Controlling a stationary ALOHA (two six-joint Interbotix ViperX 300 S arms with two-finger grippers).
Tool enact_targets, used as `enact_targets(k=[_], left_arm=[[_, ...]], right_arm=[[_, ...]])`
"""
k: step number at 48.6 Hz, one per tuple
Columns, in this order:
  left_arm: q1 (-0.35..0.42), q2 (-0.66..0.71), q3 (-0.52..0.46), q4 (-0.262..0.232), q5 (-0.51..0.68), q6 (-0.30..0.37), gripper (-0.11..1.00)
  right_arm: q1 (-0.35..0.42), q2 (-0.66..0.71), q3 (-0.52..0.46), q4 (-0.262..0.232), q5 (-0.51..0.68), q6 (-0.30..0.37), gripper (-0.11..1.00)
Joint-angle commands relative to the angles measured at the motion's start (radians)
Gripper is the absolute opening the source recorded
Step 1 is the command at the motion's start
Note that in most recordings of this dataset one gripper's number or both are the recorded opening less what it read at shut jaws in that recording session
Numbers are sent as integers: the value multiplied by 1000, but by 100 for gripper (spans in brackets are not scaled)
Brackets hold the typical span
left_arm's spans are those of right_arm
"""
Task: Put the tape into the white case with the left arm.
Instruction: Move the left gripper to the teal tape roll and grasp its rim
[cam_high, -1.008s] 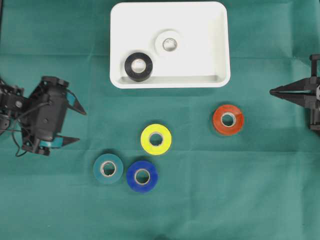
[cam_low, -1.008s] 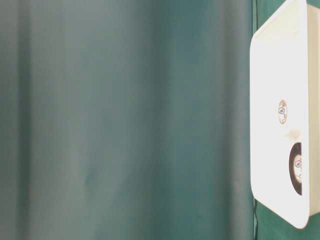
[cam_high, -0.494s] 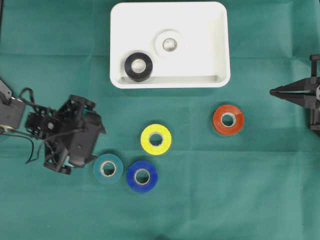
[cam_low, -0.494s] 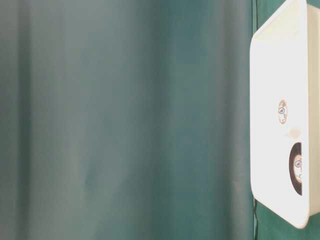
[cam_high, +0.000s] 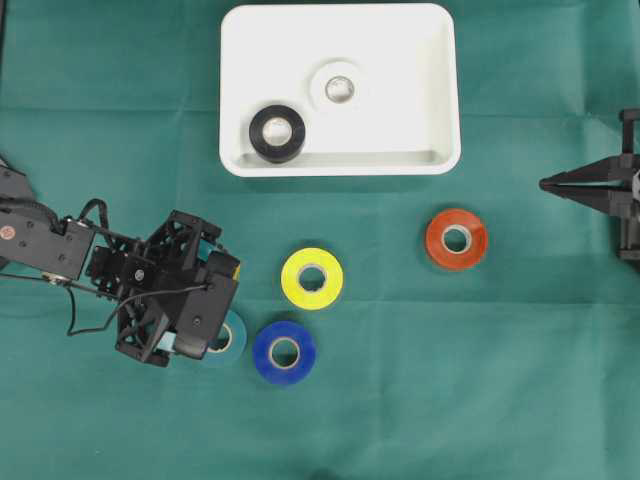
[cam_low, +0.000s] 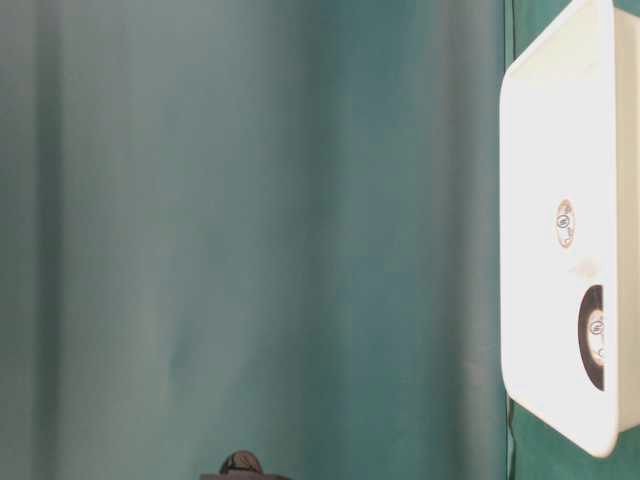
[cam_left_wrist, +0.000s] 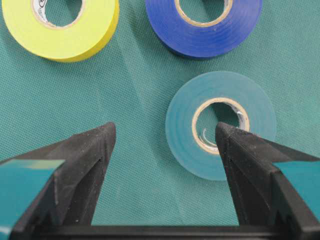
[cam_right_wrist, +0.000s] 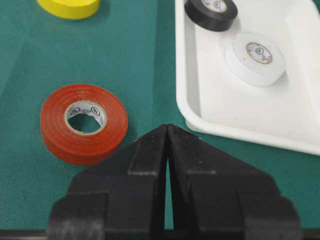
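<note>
Lying flat, hole upward, the teal tape (cam_left_wrist: 220, 124) sits under the spread left claw (cam_left_wrist: 165, 145), one fingertip (cam_left_wrist: 231, 142) over its core; blue tape (cam_left_wrist: 204, 22) just beyond, white case (cam_high: 440, 90) well apart.

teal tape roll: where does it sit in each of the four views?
Overhead: teal tape roll lower left, mostly hidden under the left gripper.
Table-level: not in it.
Left wrist: right of centre, with one finger over its hole.
Right wrist: not in it.
Shared landmark: blue roll beside it, at the top in the left wrist view.
</note>
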Motion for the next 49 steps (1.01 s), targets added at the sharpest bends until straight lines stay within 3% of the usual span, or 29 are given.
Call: enact_targets(k=[1, 26, 49], left_arm=[[-5, -6, -14, 0, -5, -2, 79], [-5, 129, -57, 0, -9, 0, 79], [-5, 170, -80, 2, -9, 3, 78]], right_arm=[[-2, 6, -9, -2, -8, 3, -9], [-2, 6, -9, -2, -8, 3, -9], [-2, 6, -9, -2, -8, 3, -9]])
